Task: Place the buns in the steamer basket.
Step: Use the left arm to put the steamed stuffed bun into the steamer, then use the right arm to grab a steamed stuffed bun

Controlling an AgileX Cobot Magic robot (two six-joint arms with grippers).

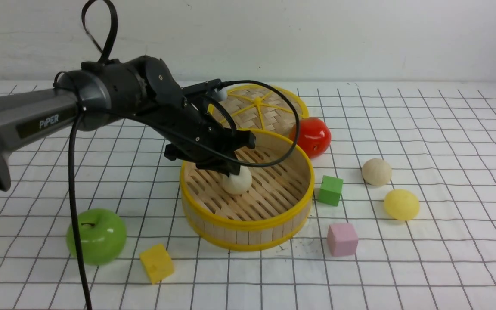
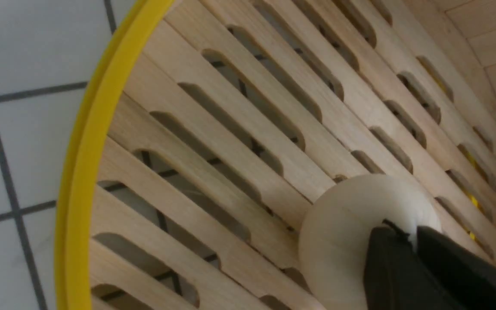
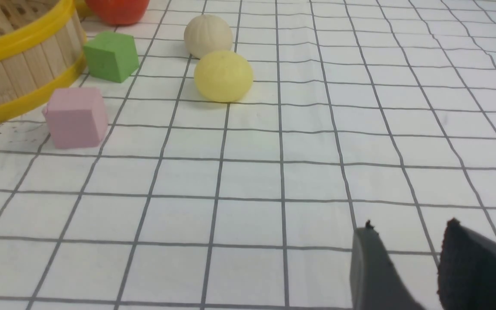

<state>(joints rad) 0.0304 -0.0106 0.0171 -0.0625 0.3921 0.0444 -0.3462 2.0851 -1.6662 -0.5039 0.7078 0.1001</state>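
Observation:
The steamer basket (image 1: 248,223) stands mid-table, and one off-white bun (image 1: 237,181) rests on its slatted floor. My left gripper (image 1: 230,171) reaches down into the basket from the left. In the left wrist view its fingertips (image 2: 385,249) pinch the top of that bun (image 2: 338,237), with only a sliver between them, well away from the yellow rim (image 2: 80,172). A beige bun (image 1: 376,172) and a pale yellow bun (image 1: 401,204) lie on the cloth right of the basket. My right gripper (image 3: 409,224) hangs open and empty over the cloth, well short of the yellow bun (image 3: 223,76) and the beige bun (image 3: 208,35).
The woven lid (image 1: 265,107) leans behind the basket, with a red fruit (image 1: 312,136) beside it. A green cube (image 1: 330,190) and a pink cube (image 1: 342,239) sit just right of the basket. A green apple (image 1: 96,236) and a yellow cube (image 1: 156,263) lie at the front left.

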